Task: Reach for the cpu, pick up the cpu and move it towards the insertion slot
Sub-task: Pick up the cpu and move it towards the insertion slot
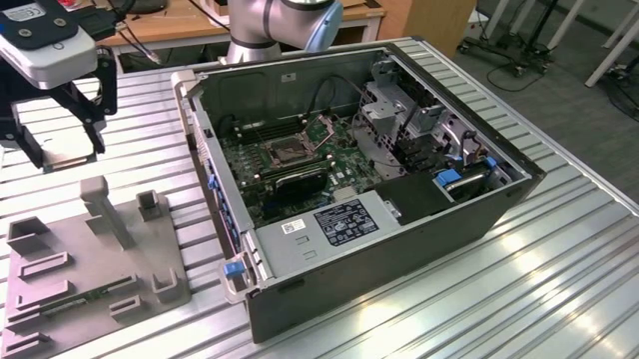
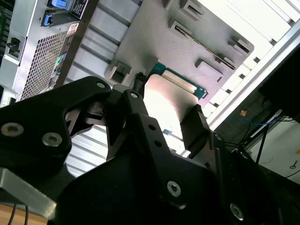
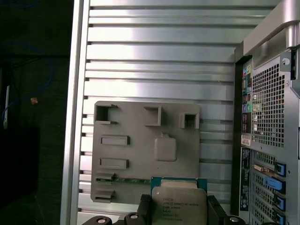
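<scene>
My gripper (image 1: 66, 152) hangs above the ribbed table at the exterior view's left, shut on the cpu (image 1: 68, 160), a small flat square chip held level between the two black fingers. In the first wrist view the cpu (image 3: 179, 200) shows its pale metal face with a green rim, clamped by the gripper (image 3: 178, 211). From below, in the second wrist view, the cpu (image 2: 169, 102) sits between the fingers (image 2: 194, 127). The insertion slot (image 1: 283, 152), a square socket with a metal frame, lies on the motherboard inside the open computer case (image 1: 420, 224), well off to the exterior view's right of the gripper.
A grey fixture plate (image 1: 95, 265) with upright posts and recesses lies just below the gripper, also seen in the first wrist view as the plate (image 3: 140, 154) holding a thin green strip (image 3: 126, 180). The case's side wall (image 1: 205, 157) stands between gripper and socket.
</scene>
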Robot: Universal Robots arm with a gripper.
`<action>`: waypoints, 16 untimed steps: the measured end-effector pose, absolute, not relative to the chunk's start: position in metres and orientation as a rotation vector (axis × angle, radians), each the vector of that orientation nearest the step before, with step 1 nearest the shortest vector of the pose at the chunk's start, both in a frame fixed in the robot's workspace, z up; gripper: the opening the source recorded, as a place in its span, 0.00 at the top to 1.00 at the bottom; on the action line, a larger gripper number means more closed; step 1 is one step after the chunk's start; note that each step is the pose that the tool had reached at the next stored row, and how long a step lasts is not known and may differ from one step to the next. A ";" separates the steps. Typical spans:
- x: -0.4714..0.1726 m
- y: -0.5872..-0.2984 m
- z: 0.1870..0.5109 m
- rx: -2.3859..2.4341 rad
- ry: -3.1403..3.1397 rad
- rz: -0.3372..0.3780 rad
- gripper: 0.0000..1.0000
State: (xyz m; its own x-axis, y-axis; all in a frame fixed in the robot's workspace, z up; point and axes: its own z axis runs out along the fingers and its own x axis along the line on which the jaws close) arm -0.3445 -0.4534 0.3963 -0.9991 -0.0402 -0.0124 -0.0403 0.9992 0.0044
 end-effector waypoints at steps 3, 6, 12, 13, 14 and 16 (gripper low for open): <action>-0.341 -0.453 0.396 -0.063 3.129 0.007 0.45; -0.337 -0.453 0.396 -0.063 3.129 0.007 0.45; -0.330 -0.453 0.396 -0.063 3.129 0.007 0.45; -0.329 -0.453 0.396 -0.063 3.129 0.007 0.45; -0.328 -0.453 0.396 -0.063 3.129 0.007 0.45; -0.326 -0.453 0.396 -0.063 3.129 0.007 0.45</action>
